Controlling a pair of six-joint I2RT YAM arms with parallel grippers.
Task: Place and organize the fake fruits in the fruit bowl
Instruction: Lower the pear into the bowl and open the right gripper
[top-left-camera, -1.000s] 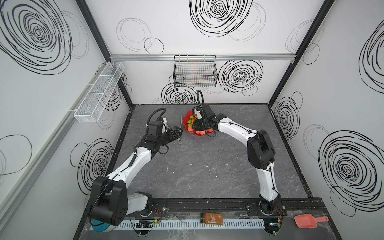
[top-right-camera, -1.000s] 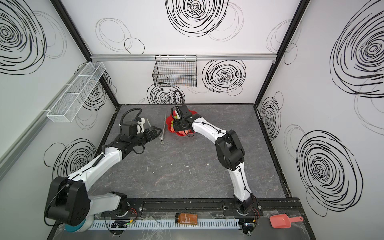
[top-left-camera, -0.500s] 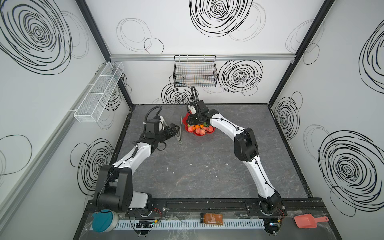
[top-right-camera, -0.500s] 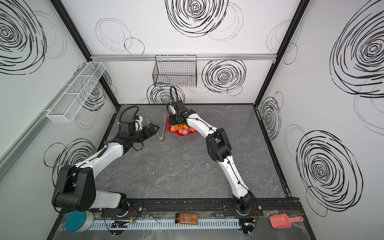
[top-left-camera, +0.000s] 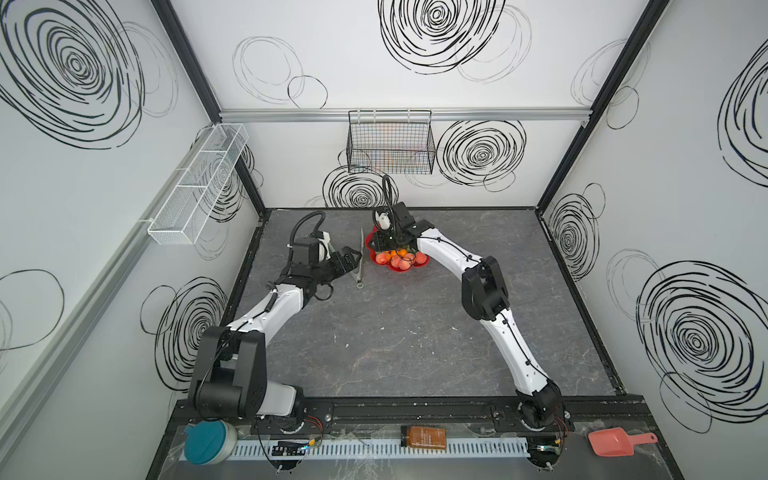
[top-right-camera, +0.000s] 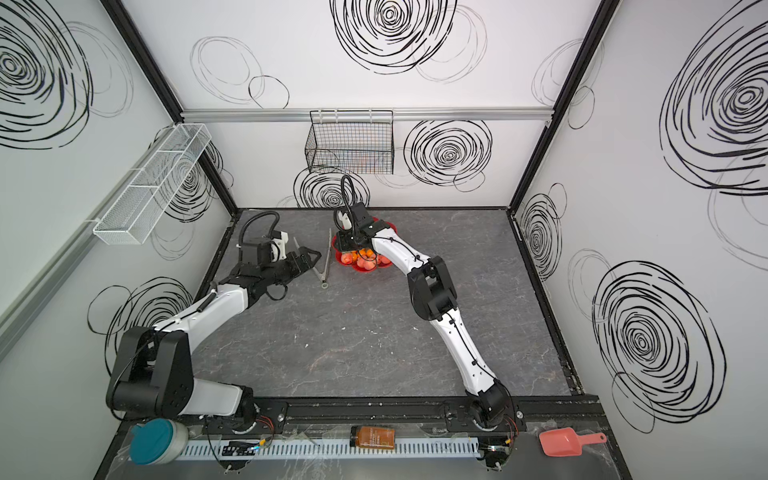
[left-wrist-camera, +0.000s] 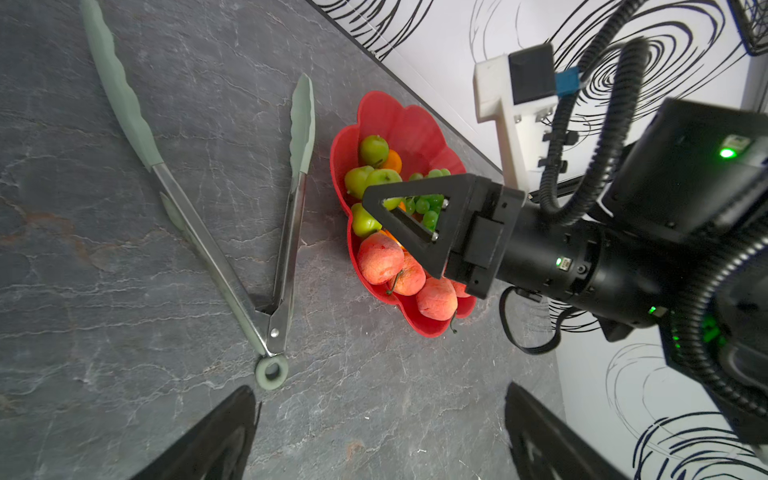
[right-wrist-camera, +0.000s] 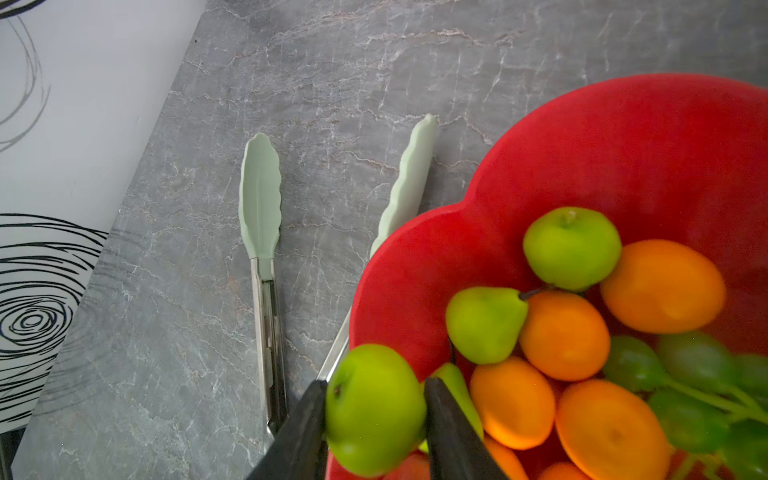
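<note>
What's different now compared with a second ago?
The right gripper, closed on a green fruit, shifted toward the red bowl's far left rim, its elbow swinging inward, which uncovered the peaches. The open left gripper, tongs and bowl stayed about where they were.

Bright, even light, soft shadows — grapes (right-wrist-camera: 698, 370) blur in the right wrist view.
</note>
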